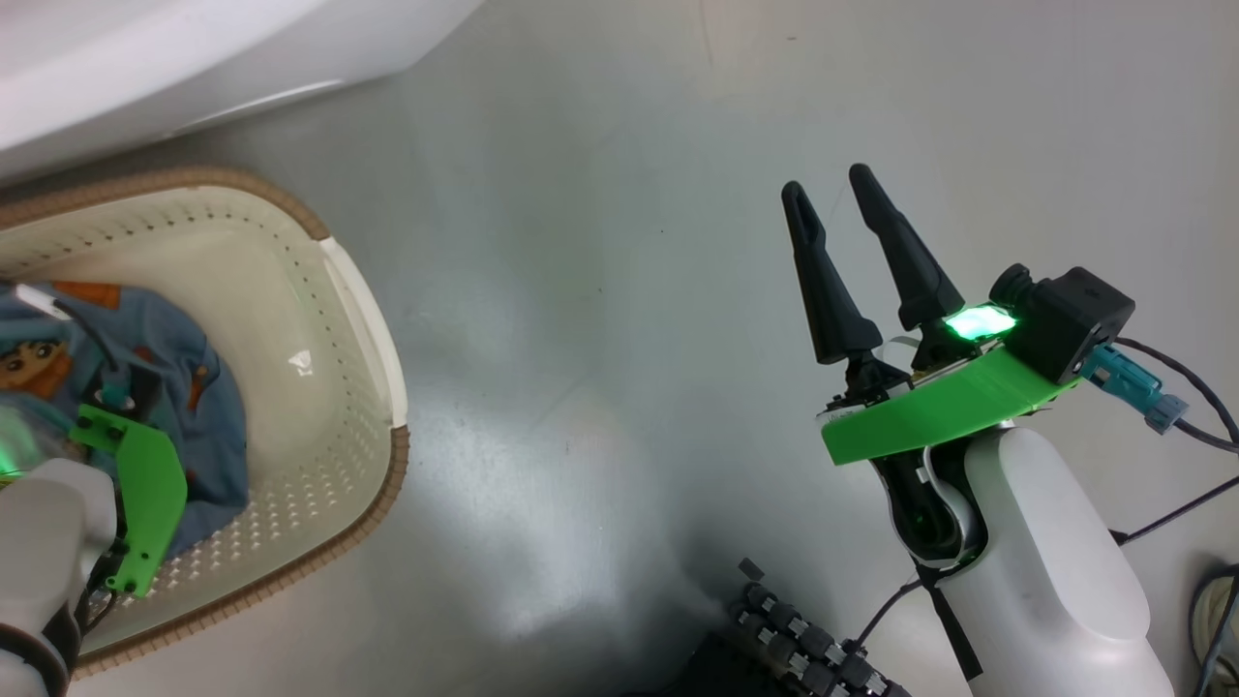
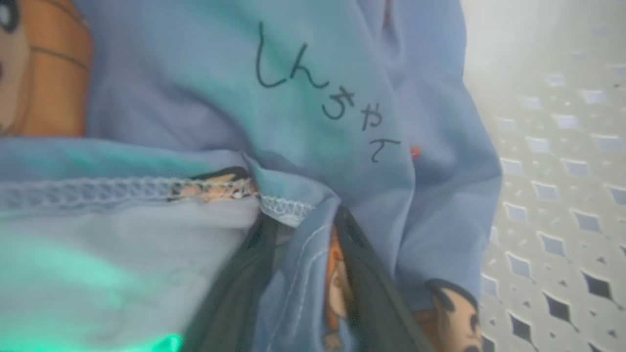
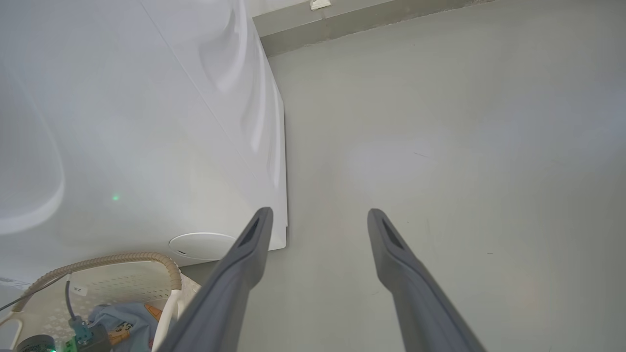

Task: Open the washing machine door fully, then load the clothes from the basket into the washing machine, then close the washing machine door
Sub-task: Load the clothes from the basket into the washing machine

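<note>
The clothes [image 1: 198,411] sit bunched in the left half of the basket [image 1: 360,290], blue fabric with orange-brown cartoon figures, and the basket stands on the grey floor [image 1: 600,290] just in front of the white washing machine [image 1: 145,58]. The left arm [image 1: 44,542] reaches down into the basket from the lower left, its green bracket [image 1: 145,494] right over the pile. In the left wrist view the left gripper [image 2: 303,230] is buried in the cloth: its two dark fingers [image 2: 230,298] stand either side of a raised fold with a stitched hem, and fabric fills the gap between them. Whether they are truly pinching that fold or only flanking it, I cannot tell. Dark handwritten characters run across the blue cloth above the fold, and the basket's perforated cream wall shows on the right of that view. Over on the right, the right gripper [image 1: 829,186] hangs above bare floor, well apart from the basket, fingers spread wide with nothing between them. A green light glows at its wrist. Its own camera looks along the machine's white side panel, with the corner of the basket and a scrap of blue cloth at the lower left.
</note>
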